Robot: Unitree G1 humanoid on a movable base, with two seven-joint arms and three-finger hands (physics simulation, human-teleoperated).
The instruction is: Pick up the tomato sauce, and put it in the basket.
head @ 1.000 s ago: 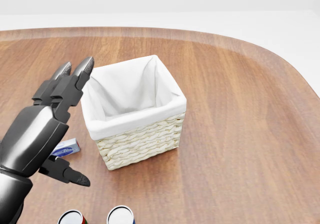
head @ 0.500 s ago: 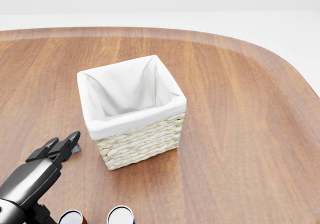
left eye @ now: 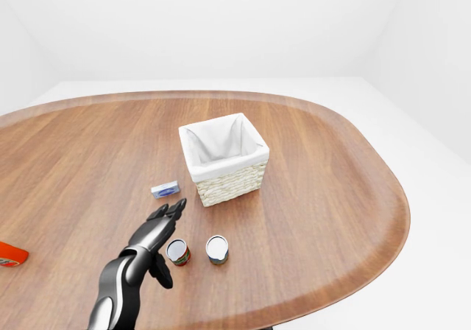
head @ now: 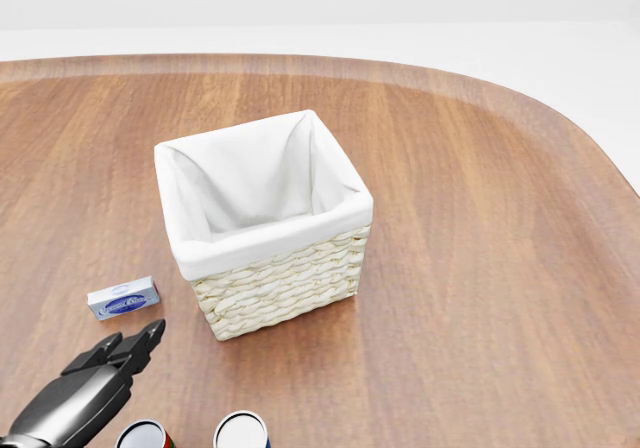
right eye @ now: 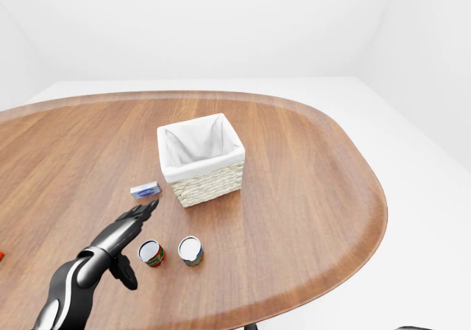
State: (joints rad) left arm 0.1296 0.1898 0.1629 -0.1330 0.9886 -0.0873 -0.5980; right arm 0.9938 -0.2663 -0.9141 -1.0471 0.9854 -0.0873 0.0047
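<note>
- Step in hand (judged): reaching for the tomato sauce. The left hand (left eye: 158, 229) hangs over the table (left eye: 331, 197) just left of the two cans. It would do well to drop lower and swing right, so that fingers and thumb pass on opposite sides of the chosen can before they close.
- Left hand: spread. The fingers (left eye: 174, 210) stretch out nearly straight toward the top right of the left-eye view, and the thumb (left eye: 163, 277) points down and away from them. It holds nothing and touches no can.
- Small blue-and-white box (left eye: 165, 189): lies flat, above the fingertips in the left-eye view and left of the basket. It is apart from both and is best left undisturbed.
- Red-labelled can (left eye: 177, 252): upright, just right of the hand. Taken here to be the tomato sauce, though the label is too small to read.
- Second can (left eye: 217, 249): upright, near the first on its right and not touching it. A wide grip risks knocking it.
- Basket (left eye: 234, 185): wicker with a white lining, empty, above the cans in the view. The can must clear its rim.
- Right hand: not in view.
</note>
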